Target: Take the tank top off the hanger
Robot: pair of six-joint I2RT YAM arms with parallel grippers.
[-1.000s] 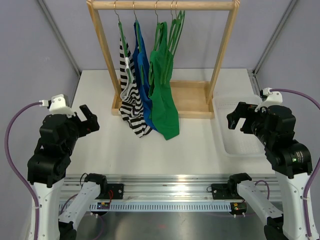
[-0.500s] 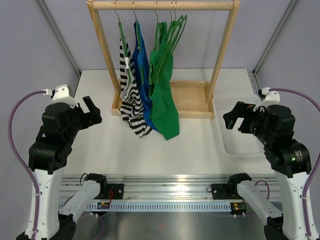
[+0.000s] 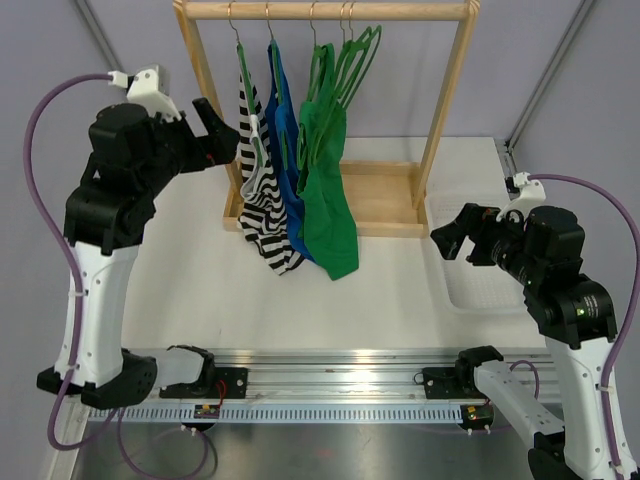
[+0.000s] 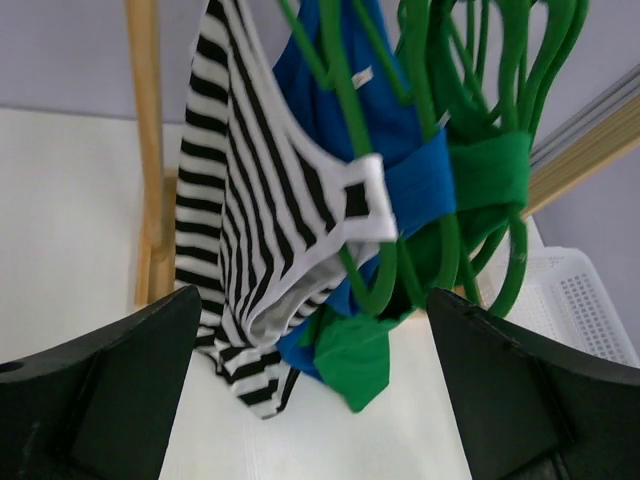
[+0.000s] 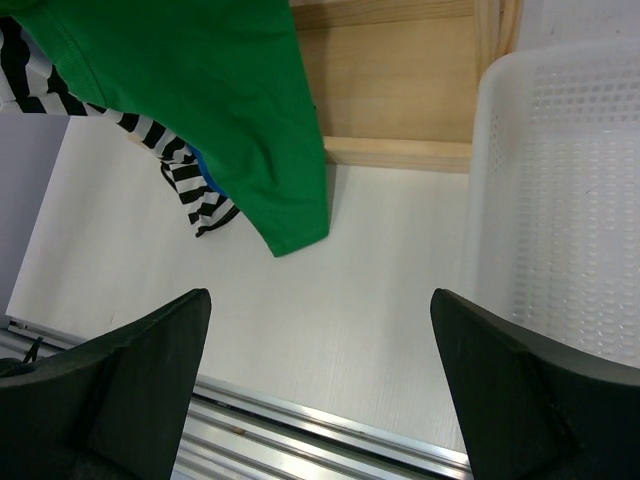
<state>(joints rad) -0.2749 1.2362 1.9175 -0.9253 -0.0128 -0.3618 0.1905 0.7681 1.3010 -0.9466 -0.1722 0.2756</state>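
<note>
Standing at the near edge, I see three tank tops hanging on green hangers point(image 3: 356, 58) from the top rail of a wooden rack point(image 3: 325, 10) at the far side of the white table point(image 3: 200, 290). Leftmost hangs the striped tank top point(image 3: 265, 215), black and white. The blue tank top point(image 3: 285, 120) is pressed just beside it on the right, and the green tank top point(image 3: 325, 200) comes next, its hem drooping lowest toward the near side. All three are on their hangers and bunched close together.

Up high on the left, the left gripper point(image 3: 222, 130) sits just beside the rack's left post, level with the upper part of the striped top. Its fingers are spread wide with nothing between them. From its wrist camera the striped neckline and the blue fabric behind it fill the gap ahead of the fingers, and no finger touches cloth.

Over on the right, the right gripper point(image 3: 452, 232) hangs well above the table, at the left rim of the white perforated basket point(image 3: 460, 285). Its fingers are also spread wide and empty. Its own view looks down on the green hem, the rack's base board and the basket wall, well apart from the clothes
</note>
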